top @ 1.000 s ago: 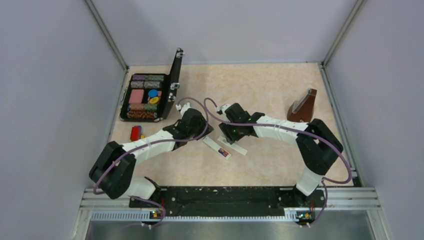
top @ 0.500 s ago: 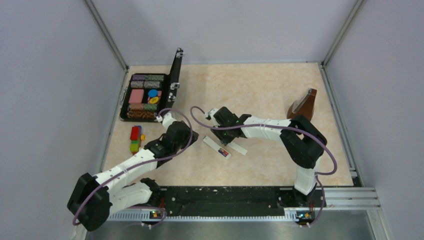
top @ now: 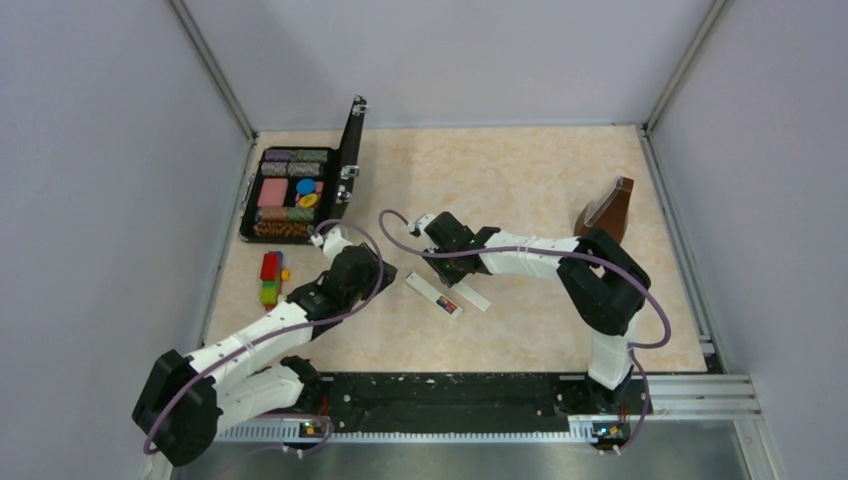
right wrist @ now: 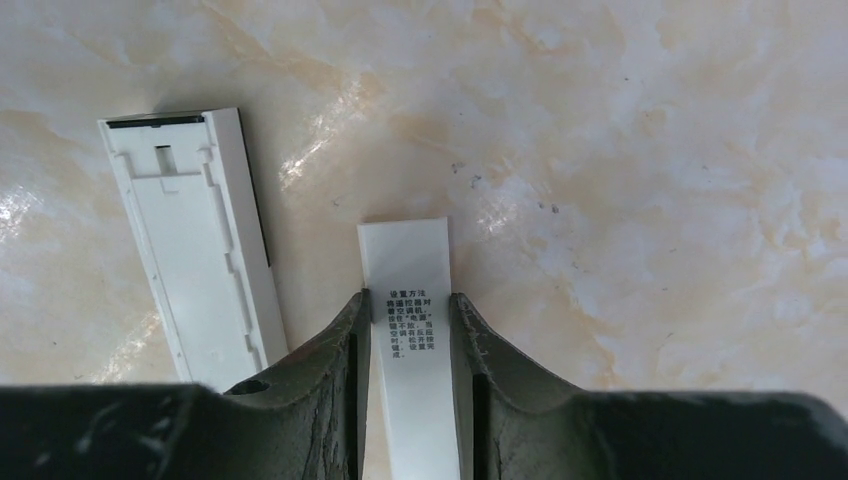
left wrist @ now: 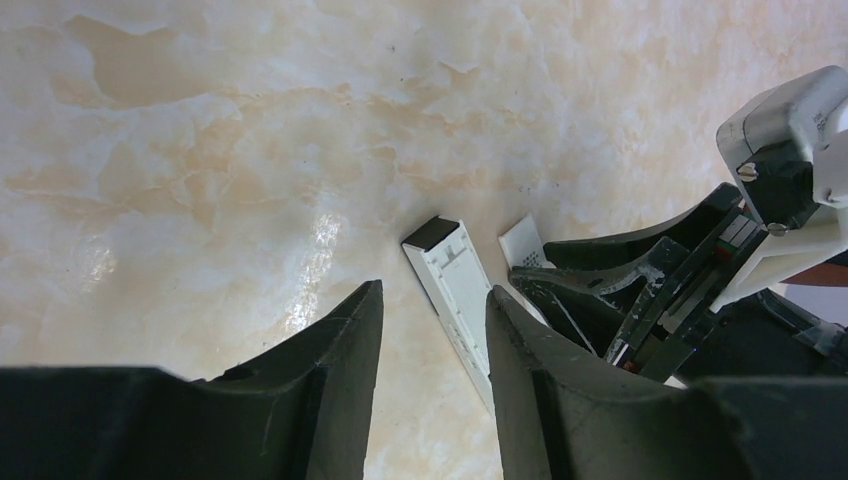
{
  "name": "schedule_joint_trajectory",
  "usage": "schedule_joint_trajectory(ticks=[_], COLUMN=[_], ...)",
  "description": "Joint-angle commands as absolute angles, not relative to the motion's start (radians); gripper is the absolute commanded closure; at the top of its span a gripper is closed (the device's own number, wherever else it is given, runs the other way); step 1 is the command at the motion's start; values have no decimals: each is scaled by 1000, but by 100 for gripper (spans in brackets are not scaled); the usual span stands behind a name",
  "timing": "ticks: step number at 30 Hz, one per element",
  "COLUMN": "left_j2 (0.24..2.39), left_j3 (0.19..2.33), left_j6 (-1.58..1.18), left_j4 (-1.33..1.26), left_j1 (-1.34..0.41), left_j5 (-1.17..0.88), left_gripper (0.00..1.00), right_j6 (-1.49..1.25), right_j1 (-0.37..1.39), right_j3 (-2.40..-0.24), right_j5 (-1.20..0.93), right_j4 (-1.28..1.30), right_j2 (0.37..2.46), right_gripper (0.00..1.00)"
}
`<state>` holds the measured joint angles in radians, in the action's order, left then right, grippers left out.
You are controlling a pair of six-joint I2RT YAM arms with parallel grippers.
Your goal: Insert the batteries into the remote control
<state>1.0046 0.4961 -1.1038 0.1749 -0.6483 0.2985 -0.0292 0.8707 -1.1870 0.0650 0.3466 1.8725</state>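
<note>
Our right gripper (right wrist: 405, 300) is closed on the long edges of the white battery cover (right wrist: 403, 250). The cover is a flat strip with a printed label, lying on the marbled table (right wrist: 620, 150) and poking out past the fingertips. Just beside it, with a sliver of table between them, lies the remote control (right wrist: 190, 230). It is a slim white bar, back face up, with moulded ribs and a dark edge at its far end. From overhead we see a small red-and-dark patch toward its near end, which we take to be the batteries (top: 447, 303) seated in their bay, though it is too small to be sure.

We judge the step in hand to be refitting the cover. We should lift it level, line its end up with the opening, then lower it flat and slide it home without tilting. Our left gripper (left wrist: 432, 295) hangs open and empty over the remote's far end. It could pin the bar so it does not skate on the smooth top. Farther off are the toy blocks (top: 270, 278), the open case (top: 295, 193) and the wooden metronome (top: 606, 212).
</note>
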Motion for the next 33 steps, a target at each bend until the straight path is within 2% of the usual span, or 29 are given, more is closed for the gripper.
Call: schedule_joint_trajectory(ticks=[1,11,22,29,33], left_j2=[1016,1089,1067,1023,1018], left_j3=[489,503,499,470,463], left_j6=[-1083,-1048,-1052,-1054,-1055], left_j4=[91,-19,-10,-5,-5], left_j1=[-643,-643,-644,-641,-641], left_j5=[271,208,244,266,269], left_gripper=[52,47,46,45,45], right_j6=[-29,-32,-6,-6,-6], right_j1=[877,878,878,877,879], right_j3=[-1198,-1187,-1187,-1202,-1198], right_j5=[125,107,94,96,98], right_j4=[353,370,306,285,282], right_j2=[1805,1714,1816,1882,1901], right_gripper=[73,69,44,44,50])
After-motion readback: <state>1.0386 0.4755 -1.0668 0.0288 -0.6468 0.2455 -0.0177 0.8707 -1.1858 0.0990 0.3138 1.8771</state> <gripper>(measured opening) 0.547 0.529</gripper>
